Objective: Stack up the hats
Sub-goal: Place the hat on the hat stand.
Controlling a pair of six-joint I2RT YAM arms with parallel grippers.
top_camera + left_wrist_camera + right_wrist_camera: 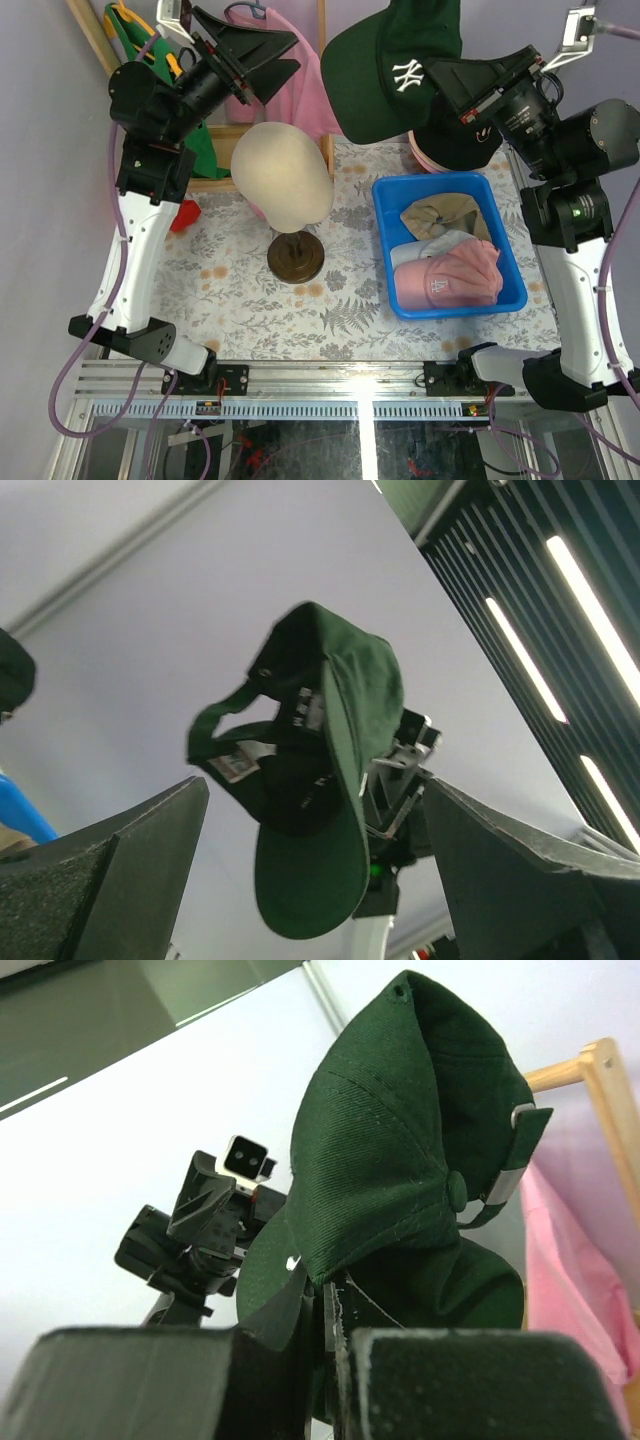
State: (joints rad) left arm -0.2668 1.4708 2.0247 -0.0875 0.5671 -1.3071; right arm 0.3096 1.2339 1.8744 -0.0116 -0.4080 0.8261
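Now right fingers [480, 1385] pinch the floppy green cap [385, 75]; left fingers [110, 880] gape wide. The stiff brim looks the surest hold.

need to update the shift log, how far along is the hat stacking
Done: a black cap is stacked on a pink one behind the blue bin, and the mannequin head is bare. In hand: the right gripper is shut on the dark green cap, held high, with the left gripper open and facing it. Left: the tan cap, white cap and pink cap lie loose in the blue bin.
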